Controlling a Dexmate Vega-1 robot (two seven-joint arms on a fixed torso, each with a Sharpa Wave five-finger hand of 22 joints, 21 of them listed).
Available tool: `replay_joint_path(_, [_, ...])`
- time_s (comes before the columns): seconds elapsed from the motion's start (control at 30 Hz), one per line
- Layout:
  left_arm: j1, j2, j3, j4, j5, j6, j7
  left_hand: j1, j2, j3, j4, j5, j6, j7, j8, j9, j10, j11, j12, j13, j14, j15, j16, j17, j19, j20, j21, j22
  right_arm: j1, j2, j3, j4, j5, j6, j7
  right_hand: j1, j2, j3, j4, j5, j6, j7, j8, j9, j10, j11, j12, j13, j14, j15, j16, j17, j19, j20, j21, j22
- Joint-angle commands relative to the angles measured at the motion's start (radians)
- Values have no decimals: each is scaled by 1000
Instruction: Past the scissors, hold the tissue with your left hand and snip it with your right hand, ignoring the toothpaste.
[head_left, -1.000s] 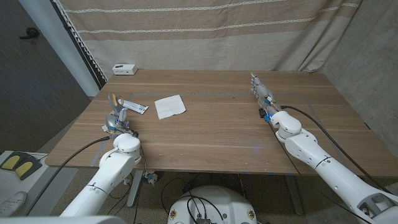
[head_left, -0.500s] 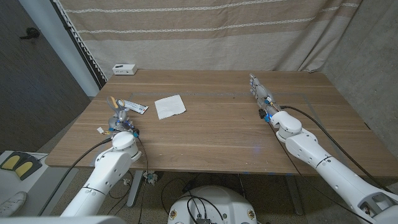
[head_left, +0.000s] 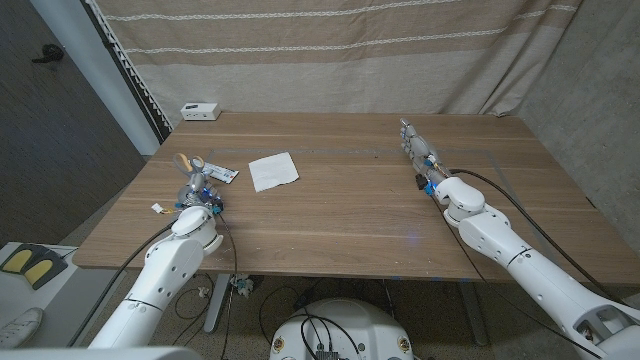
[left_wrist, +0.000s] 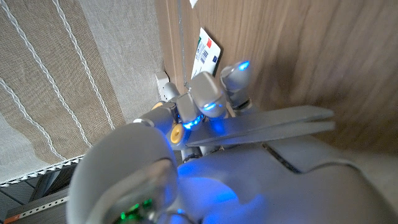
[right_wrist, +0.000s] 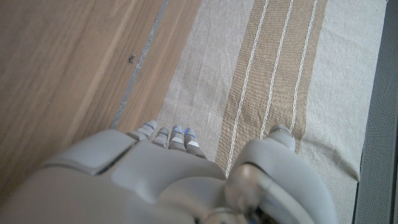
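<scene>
Left hand (head_left: 193, 186): mine, near the table's left edge, fingers wrapped round the scissors (left_wrist: 267, 124), blades shut.
Toothpaste (head_left: 216, 172): just beyond my left fingers.
Tissue (head_left: 273, 171): flat on the table (head_left: 340, 215), a little past the toothpaste toward the middle, untouched.
Right hand (head_left: 421, 152): mine, well apart on the far right, fingers straight and together, holding nothing.
White box (head_left: 199, 110): far corner beyond my left hand.

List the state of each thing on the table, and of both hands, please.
left hand: holds the scissors.
scissors: blades almost closed, in the left hand.
right hand: empty, fingers stretched out.
tissue: lying flat, untouched.
toothpaste: lying flat, untouched.
</scene>
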Motion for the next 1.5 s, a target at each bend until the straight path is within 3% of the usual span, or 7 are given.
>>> replay_joint_path(0.03, [0,16,-26,-33,-173,-14,-77,-7,4,2,-7,1,-7,2,7,3,-6,-2,8,4,-2,3,13,0,1,-69,-6,3,13,-1,-3,6,0,-11,6,-3,10,-9,2,-1,7,1,6,2,2,-1,9,5,-30,0,3,2,3,0,3,3])
replay_joint_path(0.43, [-17,53,-1,-18,-272,-12,-117,-17,7,2,-11,1,-8,-1,7,1,-11,-2,9,3,-4,3,20,-4,-2,-70,-10,0,9,13,-3,9,-20,27,-14,-1,15,-9,2,-3,16,0,8,2,19,2,16,5,-19,3,6,2,8,6,4,3])
replay_joint_path(0.5, [-23,60,8,-11,-277,-11,-122,-18,6,2,-12,1,-8,0,9,2,-11,-3,9,3,-6,3,17,-8,-1,-69,-8,3,4,6,-1,-9,-22,7,-27,2,18,-8,1,-3,26,1,11,2,32,2,20,5,-8,5,10,2,13,10,5,3])
replay_joint_path(0.63, [-44,73,28,6,-297,3,-128,-23,7,1,-14,1,-9,0,9,1,-12,-3,9,3,-5,3,19,-10,-2,-70,-8,-2,-6,-4,4,-31,-23,-8,-41,6,21,-8,0,-4,26,3,9,2,35,1,20,5,-11,-9,6,1,-17,26,-7,3])
replay_joint_path(0.83, [-73,83,52,23,-334,14,-157,-26,8,1,-16,2,-8,0,9,-1,-9,-3,10,3,-2,3,26,-6,-4,-70,-10,-7,-19,-12,9,-53,-25,-12,-53,6,22,-8,1,-5,20,8,6,3,35,7,19,5,-14,-9,5,1,-22,28,-8,3])
replay_joint_path(1.33, [-102,138,96,10,-427,70,-236,-33,9,4,-19,2,0,0,14,-2,-6,-3,10,3,-3,3,28,-9,0,-70,-7,-4,-22,-42,12,-83,-21,-28,-25,6,31,-7,3,-8,13,13,2,3,37,18,19,6,-10,3,5,1,-9,32,-1,2])
replay_joint_path(1.5, [-107,157,107,4,-455,86,-266,-35,10,6,-21,2,1,0,17,0,-5,-3,10,3,-4,3,31,-9,1,-70,-5,-2,-22,-46,11,-86,-21,-31,-20,7,33,-6,3,-9,17,3,3,3,41,18,20,6,-5,3,7,1,-6,35,0,2])
